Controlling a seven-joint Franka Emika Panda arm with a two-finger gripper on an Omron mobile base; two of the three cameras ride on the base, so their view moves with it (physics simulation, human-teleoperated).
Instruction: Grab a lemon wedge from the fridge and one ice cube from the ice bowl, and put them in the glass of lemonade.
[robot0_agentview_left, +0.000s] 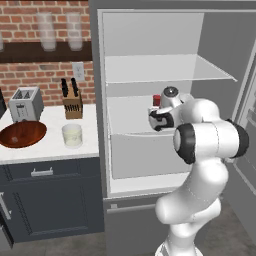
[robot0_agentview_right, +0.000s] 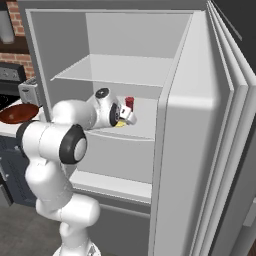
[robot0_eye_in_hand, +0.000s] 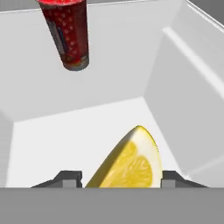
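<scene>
The fridge (robot0_agentview_left: 98, 100) stands open, and my arm reaches onto its middle shelf (robot0_agentview_right: 142, 131). On that shelf lies the bright yellow lemon wedge (robot0_eye_in_hand: 131, 162), also a small yellow speck under the hand (robot0_agentview_right: 120, 124). My gripper (robot0_eye_in_hand: 121, 180) straddles the wedge, one fingertip on each side with only slim gaps, jaws open. From the base views the gripper (robot0_agentview_left: 156, 120) (robot0_agentview_right: 125, 116) sits low over the shelf. The wooden ice bowl (robot0_agentview_left: 22, 134) (robot0_agentview_right: 17, 113) and the glass of lemonade (robot0_agentview_left: 72, 135) stand on the white counter to the left. The ice cube is too small to make out.
A red can (robot0_eye_in_hand: 68, 35) (robot0_agentview_left: 156, 100) (robot0_agentview_right: 129, 102) stands upright on the same shelf just behind the hand. The fridge door (robot0_agentview_right: 200, 150) hangs open at the right. A toaster (robot0_agentview_left: 25, 103) and a knife block (robot0_agentview_left: 73, 105) stand at the counter's back.
</scene>
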